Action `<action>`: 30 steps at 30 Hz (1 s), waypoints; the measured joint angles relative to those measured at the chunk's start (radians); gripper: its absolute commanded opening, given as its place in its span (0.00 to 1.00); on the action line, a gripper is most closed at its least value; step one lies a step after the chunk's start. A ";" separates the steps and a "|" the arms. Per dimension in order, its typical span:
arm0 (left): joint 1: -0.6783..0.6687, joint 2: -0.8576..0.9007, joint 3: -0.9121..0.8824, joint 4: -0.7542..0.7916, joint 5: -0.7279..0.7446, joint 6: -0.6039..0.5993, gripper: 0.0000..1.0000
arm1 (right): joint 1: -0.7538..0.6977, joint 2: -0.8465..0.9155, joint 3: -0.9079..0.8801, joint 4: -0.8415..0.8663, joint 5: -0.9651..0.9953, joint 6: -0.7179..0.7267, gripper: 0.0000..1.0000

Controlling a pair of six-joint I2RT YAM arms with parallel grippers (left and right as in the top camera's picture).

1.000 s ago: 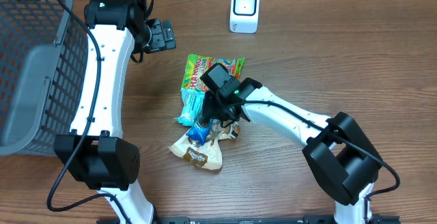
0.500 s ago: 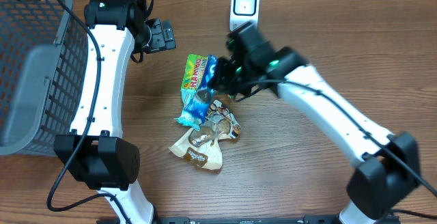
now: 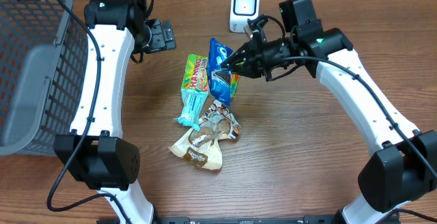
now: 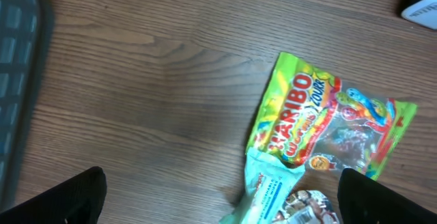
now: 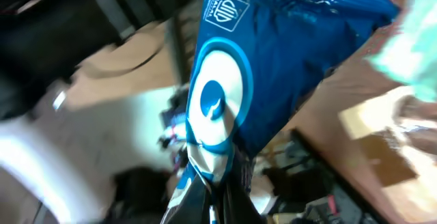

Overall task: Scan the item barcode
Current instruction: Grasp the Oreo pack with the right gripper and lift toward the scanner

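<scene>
**Blue packet held near scanner**

The basket is cut off at the left edge. The left gripper stands wide apart, holding nothing. Right of the Haribo bag, the right gripper is clamped on the blue packet, near the scanner. The right wrist view is blurred, and no barcode is legible.

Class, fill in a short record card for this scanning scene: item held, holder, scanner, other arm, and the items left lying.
Item held: blue snack packet, raised
Holder: right gripper, shut on the middle of it
Scanner: white scanner, just beyond the packet, not touching
Other arm: left gripper, open, empty
Left lying: Haribo bag, teal bar, tan packet
</scene>
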 measured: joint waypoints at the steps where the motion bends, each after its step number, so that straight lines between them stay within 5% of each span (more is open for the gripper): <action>1: 0.000 0.000 0.000 0.000 0.006 0.000 1.00 | -0.003 0.000 0.000 0.019 -0.035 -0.003 0.04; 19: 0.000 0.000 0.000 0.001 0.036 0.000 1.00 | -0.077 0.000 0.000 0.138 -0.299 0.045 0.04; 22: 0.000 0.000 0.000 0.001 0.042 0.000 1.00 | -0.096 0.000 0.000 0.275 -0.306 0.164 0.04; 30: 0.000 0.000 0.000 0.000 0.057 -0.004 1.00 | -0.155 0.000 0.004 0.988 -0.316 0.650 0.04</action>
